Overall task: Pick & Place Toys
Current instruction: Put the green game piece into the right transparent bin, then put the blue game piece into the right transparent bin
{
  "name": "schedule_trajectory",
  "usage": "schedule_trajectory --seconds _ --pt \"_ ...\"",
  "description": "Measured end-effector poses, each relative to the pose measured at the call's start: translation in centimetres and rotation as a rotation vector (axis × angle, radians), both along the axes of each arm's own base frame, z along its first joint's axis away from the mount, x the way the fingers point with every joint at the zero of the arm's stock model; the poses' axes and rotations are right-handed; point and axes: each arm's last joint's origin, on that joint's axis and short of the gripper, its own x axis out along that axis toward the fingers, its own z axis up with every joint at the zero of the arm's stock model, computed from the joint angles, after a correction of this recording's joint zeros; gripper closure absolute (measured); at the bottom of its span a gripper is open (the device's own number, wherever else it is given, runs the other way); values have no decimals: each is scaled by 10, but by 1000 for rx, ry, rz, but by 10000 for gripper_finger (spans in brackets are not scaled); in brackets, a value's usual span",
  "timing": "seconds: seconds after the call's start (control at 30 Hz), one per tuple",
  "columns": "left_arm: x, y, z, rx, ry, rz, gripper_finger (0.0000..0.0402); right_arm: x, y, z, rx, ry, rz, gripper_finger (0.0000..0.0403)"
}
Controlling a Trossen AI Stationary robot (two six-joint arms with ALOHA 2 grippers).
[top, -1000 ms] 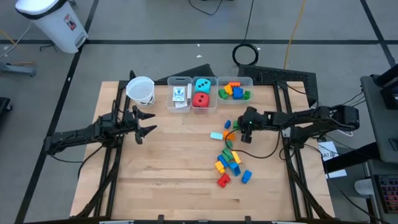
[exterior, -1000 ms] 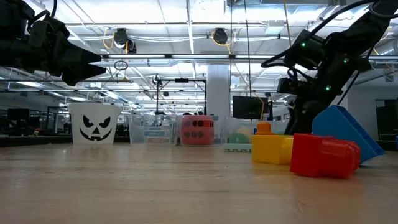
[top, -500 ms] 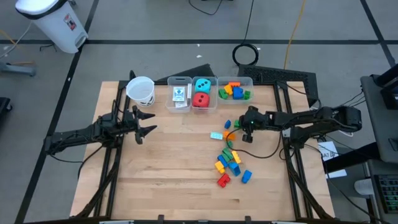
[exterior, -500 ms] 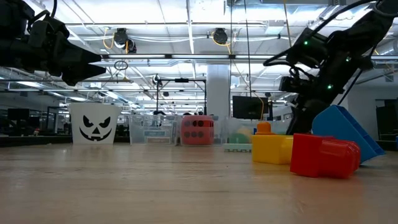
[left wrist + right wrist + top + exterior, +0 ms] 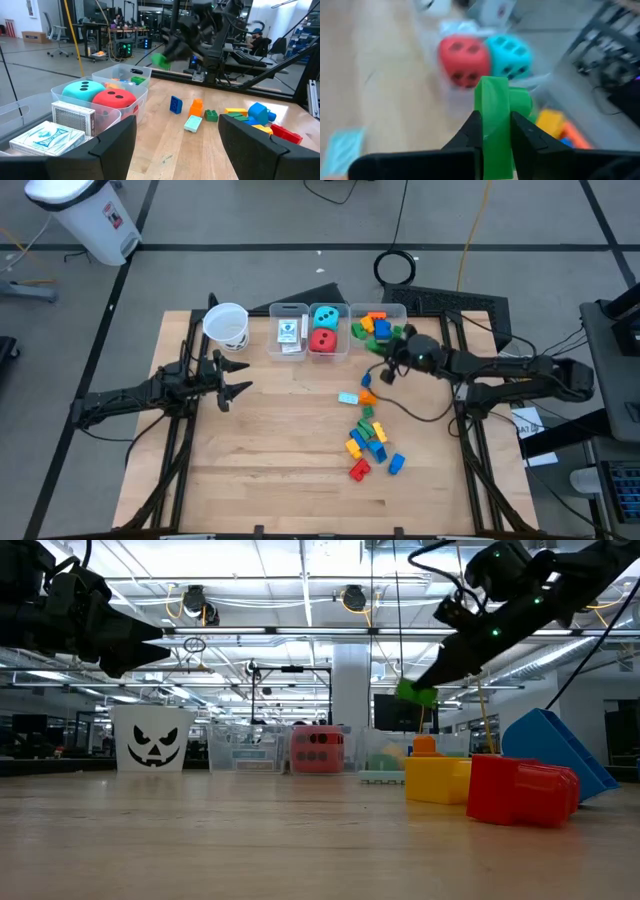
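My right gripper (image 5: 400, 358) hangs in the air by the near right corner of the brick bin (image 5: 377, 308). It is shut on a green brick (image 5: 415, 692), which also shows in the left wrist view (image 5: 160, 61). Several loose bricks (image 5: 368, 436) lie on the table's right half, with a pale flat piece (image 5: 347, 397) beside them. The teal die (image 5: 324, 315) and red die (image 5: 322, 339) sit in the middle bin, and the card packs (image 5: 288, 332) in the left bin. My left gripper (image 5: 236, 376) stands open at the table's left, holding nothing. My right gripper pinches the green brick's two opposite flat sides (image 5: 495, 107) between its two fingers (image 5: 475, 125). The brick sticks out past the fingertips. In the low view the fingers slant slightly downward. The brick is lifted well clear of the table.
A white paper cup with a pumpkin face (image 5: 226, 325) stands at the far left, next to the three clear bins along the far edge. The brick bin holds several bricks (image 5: 374, 326). Bare wood (image 5: 270, 450) lies across the table's near left.
My right gripper has risen from above the loose bricks and gone toward the far edge, to the brick bin. It has tipped up from pointing steeply down to a gentler downward slant. The green brick has come up with it, clear of the table.
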Motion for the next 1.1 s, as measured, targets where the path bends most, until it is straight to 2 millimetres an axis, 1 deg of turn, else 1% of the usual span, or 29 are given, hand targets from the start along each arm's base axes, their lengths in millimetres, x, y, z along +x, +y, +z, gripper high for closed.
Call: schedule_trajectory --seconds 0.1,0.2,0.37,0.5,0.67,0.87,0.97,1.1 --pt "0 0 0 0 0 0 114 -2 -17 6 -32 -76 -75 371" --pt "0 0 0 0 0 0 114 -10 -39 2 -28 -73 -178 373" --pt "0 0 0 0 0 0 114 -24 -73 -12 24 -59 -350 369" --pt "0 0 0 0 0 0 114 -30 -89 -25 53 -17 -421 367" --pt "0 0 0 0 0 0 114 -30 -99 -37 67 6 -450 359" --pt "0 0 0 0 0 0 114 -27 -102 -41 68 -10 -456 332" --pt "0 0 0 0 0 0 114 -27 -103 -41 72 -26 -463 308" --pt "0 0 0 0 0 0 114 -27 -103 -41 72 -27 -465 260"
